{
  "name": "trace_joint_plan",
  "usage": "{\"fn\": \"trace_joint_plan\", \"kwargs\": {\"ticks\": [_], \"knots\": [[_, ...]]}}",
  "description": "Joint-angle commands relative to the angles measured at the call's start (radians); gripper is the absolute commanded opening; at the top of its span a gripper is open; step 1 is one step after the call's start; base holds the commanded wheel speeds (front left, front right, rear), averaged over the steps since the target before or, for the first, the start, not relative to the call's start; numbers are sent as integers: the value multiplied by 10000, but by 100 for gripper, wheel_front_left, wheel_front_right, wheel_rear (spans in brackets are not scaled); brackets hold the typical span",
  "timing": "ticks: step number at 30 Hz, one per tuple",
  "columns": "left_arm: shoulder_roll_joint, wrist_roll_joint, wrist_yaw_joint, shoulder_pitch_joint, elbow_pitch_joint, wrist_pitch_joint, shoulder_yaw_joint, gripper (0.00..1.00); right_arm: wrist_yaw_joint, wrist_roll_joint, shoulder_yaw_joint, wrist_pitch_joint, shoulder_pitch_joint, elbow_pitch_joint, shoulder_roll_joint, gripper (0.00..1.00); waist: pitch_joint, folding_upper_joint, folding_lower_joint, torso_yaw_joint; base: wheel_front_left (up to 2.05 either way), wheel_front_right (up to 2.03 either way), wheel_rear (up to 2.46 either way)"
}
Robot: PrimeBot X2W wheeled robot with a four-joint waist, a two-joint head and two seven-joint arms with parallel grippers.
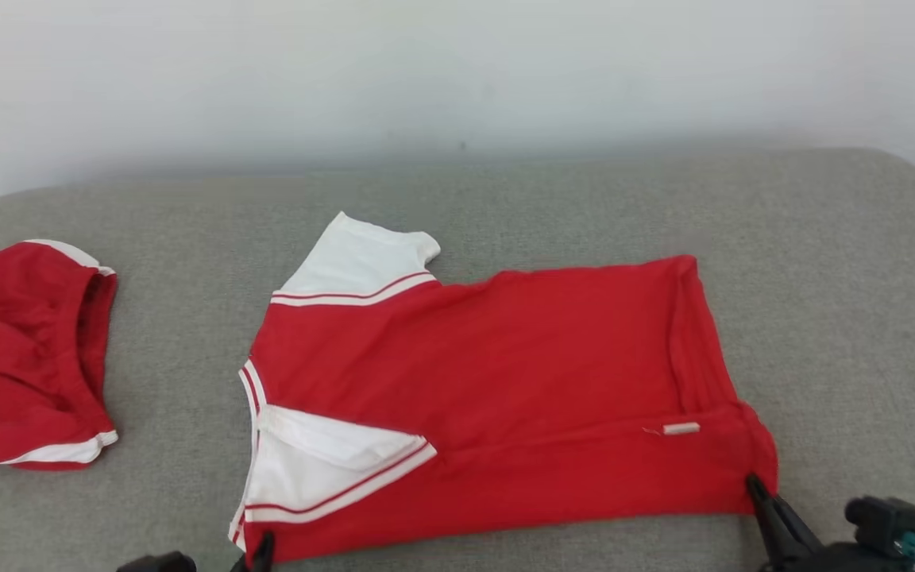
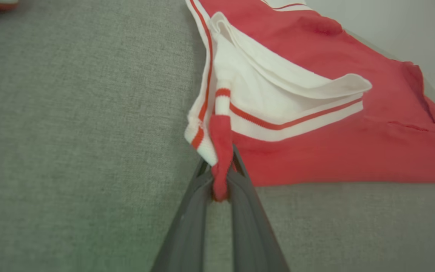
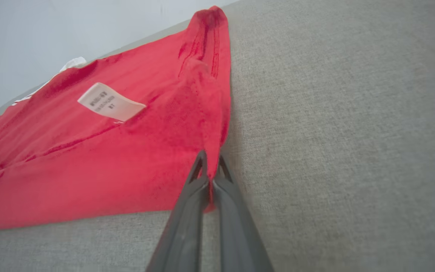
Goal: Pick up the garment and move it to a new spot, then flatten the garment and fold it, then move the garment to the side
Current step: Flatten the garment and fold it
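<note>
Left: another red cloth (image 1: 25, 357) with white trim lies on the grey cushion (image 1: 505, 206). Centre: the garment (image 1: 489, 381), red with white sleeves, lies partly folded, neck end left. Its near left corner is pinched by the left gripper (image 2: 220, 170). White label (image 1: 681, 429) towards the right. The right gripper (image 3: 212, 166) pinches the near right hem corner.

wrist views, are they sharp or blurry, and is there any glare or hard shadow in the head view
Head view: soft even light, no glare, only faint shadow around the shirt. Left wrist view: left gripper blurred near the lens, greenish tint on the cushion at lower left. Right wrist view: label fairly sharp, right gripper soft near the lens.
</note>
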Motion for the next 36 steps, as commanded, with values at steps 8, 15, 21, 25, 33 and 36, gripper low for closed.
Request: {"fn": "trace_joint_plan", "kwargs": {"ticks": [8, 15, 21, 25, 33, 36], "knots": [[78, -136, 275, 801, -640, -145, 8, 0, -25, -245, -1064, 450, 1677, -1226, -85, 0, -216, 1, 2, 266, 0, 0, 0], [65, -232, 315, 1077, -692, -185, 30, 0, -25, -742, -1934, 1013, 2544, -2173, 404, 0, -359, 1, 2, 150, 0, 0, 0], [36, -336, 413, 1262, -575, 29, -78, 16, -25, -1312, -2482, 1639, 2847, -2657, 887, 100, -440, 1, 2, 42, 0, 0, 0], [-22, -349, 431, 1246, -725, -231, 151, 100, -25, -1693, -2836, 1588, 2892, -3020, 1110, 100, -486, 1, 2, 28, 0, 0, 0], [-43, 944, 683, 1328, -1902, -729, 1698, 100, -25, -2440, -3258, 809, 2846, -4313, 1277, 100, -589, 1, 2, 12, 0, 0, 0], [-318, 2274, 767, 1605, -2602, -717, 2727, 100, -25, -2842, -3352, 350, 2699, -4666, 1415, 100, -630, 1, 2, 34, 0, 0, 0]]}}
